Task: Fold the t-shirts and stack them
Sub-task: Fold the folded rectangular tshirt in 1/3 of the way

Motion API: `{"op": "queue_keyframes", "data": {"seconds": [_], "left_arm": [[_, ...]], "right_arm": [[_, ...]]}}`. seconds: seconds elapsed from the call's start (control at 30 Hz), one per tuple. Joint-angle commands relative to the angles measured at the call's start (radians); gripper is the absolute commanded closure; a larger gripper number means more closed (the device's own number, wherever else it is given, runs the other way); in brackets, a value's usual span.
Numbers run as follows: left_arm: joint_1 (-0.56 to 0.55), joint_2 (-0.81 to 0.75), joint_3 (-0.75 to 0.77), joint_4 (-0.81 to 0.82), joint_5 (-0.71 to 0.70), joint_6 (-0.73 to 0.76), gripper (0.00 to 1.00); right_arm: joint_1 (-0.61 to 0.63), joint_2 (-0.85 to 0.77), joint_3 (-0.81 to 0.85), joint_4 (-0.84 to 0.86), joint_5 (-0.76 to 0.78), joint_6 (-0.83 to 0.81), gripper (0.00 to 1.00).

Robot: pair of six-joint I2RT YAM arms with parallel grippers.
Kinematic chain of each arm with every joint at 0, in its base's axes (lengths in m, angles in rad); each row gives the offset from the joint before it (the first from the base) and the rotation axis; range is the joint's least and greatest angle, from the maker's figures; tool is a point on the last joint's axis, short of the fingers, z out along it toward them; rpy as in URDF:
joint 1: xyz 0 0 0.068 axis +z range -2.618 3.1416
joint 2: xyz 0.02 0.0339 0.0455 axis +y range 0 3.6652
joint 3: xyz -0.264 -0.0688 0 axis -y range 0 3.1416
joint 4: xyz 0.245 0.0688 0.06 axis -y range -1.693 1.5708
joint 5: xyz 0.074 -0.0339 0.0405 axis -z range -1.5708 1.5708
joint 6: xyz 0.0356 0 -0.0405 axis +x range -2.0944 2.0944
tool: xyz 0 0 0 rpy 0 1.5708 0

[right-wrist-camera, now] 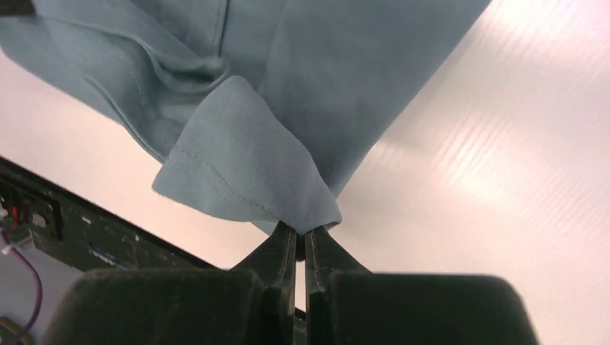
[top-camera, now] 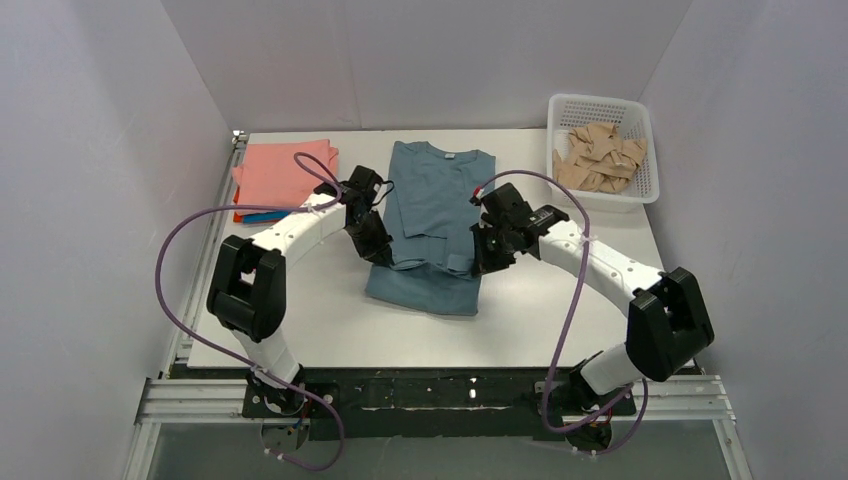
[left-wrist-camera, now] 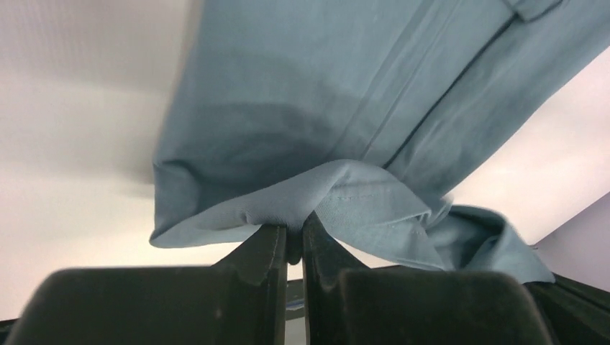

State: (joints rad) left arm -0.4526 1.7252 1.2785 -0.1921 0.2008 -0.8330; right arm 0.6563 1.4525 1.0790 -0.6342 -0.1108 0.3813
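Observation:
A dusty grey-blue t-shirt (top-camera: 432,215) lies in the middle of the table, collar toward the far side, its near hem lifted and partly folded over. My left gripper (top-camera: 374,240) is shut on the shirt's left hem corner; in the left wrist view the cloth (left-wrist-camera: 316,129) bunches between the closed jaws of the left gripper (left-wrist-camera: 294,233). My right gripper (top-camera: 484,252) is shut on the right hem corner, where the stitched hem (right-wrist-camera: 237,165) rises from the pinched tips of the right gripper (right-wrist-camera: 301,233). A folded salmon-pink t-shirt (top-camera: 285,172) tops a stack at the far left, with blue and orange-red edges (top-camera: 250,214) beneath.
A white plastic basket (top-camera: 602,150) holding several tan cloth pieces stands at the far right corner. White walls close in the table on three sides. The black mounting rail (top-camera: 440,392) runs along the near edge.

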Motion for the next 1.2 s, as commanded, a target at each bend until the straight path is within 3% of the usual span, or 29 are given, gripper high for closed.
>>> {"op": "queue_keyframes", "data": {"seconds": [0.0,0.33,0.5,0.53,0.6,0.7,0.73,0.77,0.87,1.07,1.17], "left_arm": [[0.029,0.024,0.077,-0.098,-0.057,0.029,1.0],[0.07,0.202,0.254,-0.158,-0.047,0.111,0.98],[0.081,0.273,0.315,-0.158,-0.021,0.135,0.8],[0.084,0.283,0.329,-0.163,-0.017,0.137,0.74],[0.092,0.297,0.364,-0.179,-0.014,0.152,0.51],[0.112,0.285,0.42,-0.225,-0.005,0.164,0.36],[0.119,0.265,0.424,-0.228,0.006,0.168,0.24],[0.123,0.235,0.42,-0.228,0.009,0.173,0.06],[0.124,0.119,0.362,-0.231,0.0,0.194,0.02],[0.124,-0.078,0.041,-0.184,0.041,0.175,0.02],[0.124,-0.149,-0.11,-0.135,0.054,0.142,0.02]], "right_arm": [[-0.071,0.062,0.094,0.026,-0.044,-0.039,0.99],[-0.17,0.249,0.219,0.028,-0.096,-0.081,0.99],[-0.202,0.348,0.283,0.023,-0.094,-0.099,0.96],[-0.208,0.371,0.312,0.011,-0.081,-0.1,0.89],[-0.22,0.408,0.354,-0.009,-0.06,-0.108,0.74],[-0.245,0.443,0.416,-0.033,-0.052,-0.108,0.55],[-0.248,0.444,0.433,-0.047,-0.043,-0.105,0.5],[-0.25,0.435,0.437,-0.054,-0.031,-0.103,0.4],[-0.25,0.35,0.374,-0.014,-0.037,-0.091,0.22],[-0.245,0.163,0.143,0.084,-0.077,-0.013,0.16],[-0.224,0.098,0.024,0.153,-0.182,0.041,0.15]]}}
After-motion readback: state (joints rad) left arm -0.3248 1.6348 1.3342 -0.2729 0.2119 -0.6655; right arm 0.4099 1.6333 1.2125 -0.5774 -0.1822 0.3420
